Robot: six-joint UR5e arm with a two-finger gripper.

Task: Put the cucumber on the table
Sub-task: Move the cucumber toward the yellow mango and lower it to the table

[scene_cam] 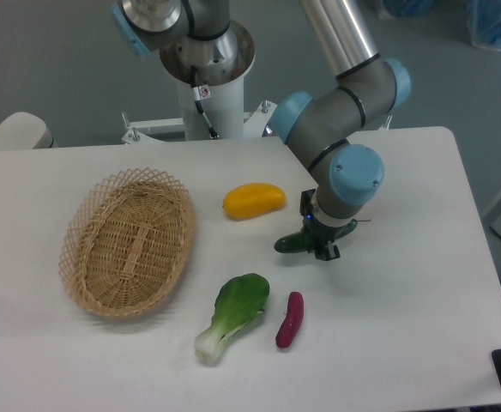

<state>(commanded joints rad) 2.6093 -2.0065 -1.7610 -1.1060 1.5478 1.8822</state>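
Observation:
The cucumber (pixel 290 245) is a dark green glossy cylinder; both its ends show, sticking out to the left and right from between my fingers. My gripper (pixel 321 246) points down at the middle of the white table (pixel 405 283) and is shut on the cucumber, holding it roughly level, right at or just above the tabletop. I cannot tell whether it touches the surface. The middle of the cucumber is hidden behind the gripper and wrist.
A yellow fruit (pixel 254 201) lies just left and behind the gripper. A bok choy (pixel 233 315) and a magenta-purple vegetable (pixel 290 319) lie in front. An oval wicker basket (pixel 130 241) stands at the left. The arm's base (pixel 206 60) is at the back.

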